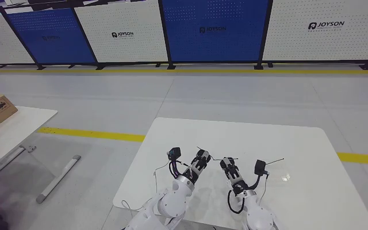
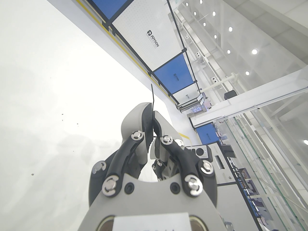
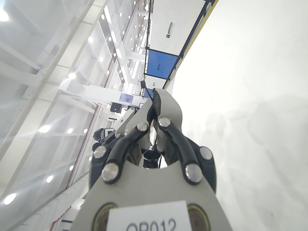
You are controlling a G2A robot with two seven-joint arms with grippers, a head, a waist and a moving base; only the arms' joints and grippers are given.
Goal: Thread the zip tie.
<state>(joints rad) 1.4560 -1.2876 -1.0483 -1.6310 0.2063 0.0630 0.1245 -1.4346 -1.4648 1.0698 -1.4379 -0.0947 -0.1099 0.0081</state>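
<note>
Pinching a thin black zip tie [image 2: 152, 97] between the two pads of the left gripper [image 2: 153, 115], squeezed together on the strip with no gap. Poking out past the fingertips as a skinny tail, pointing away from the pads. Held over the white table [image 2: 48, 73].

Clamped too in the right gripper [image 3: 154, 102], pressed tight on the black strip. Sticking out past those tips with a small square head [image 3: 143, 83] at the end.

Seen from the top view side by side over the near part of the table, close together, both pointing away from the robot. Showing just a very fine dark line by the tips there, too thin to tell how the strip runs from one gripper to the other.

Marked with a logo and a short word on each of the white and blue wall panels [image 1: 123, 29] behind the table. Carrying a white label [image 3: 149, 215] with dark letters and numbers on the right gripper's base, partly cut off. Carrying another white label on the left gripper's base, its writing cut off.
</note>
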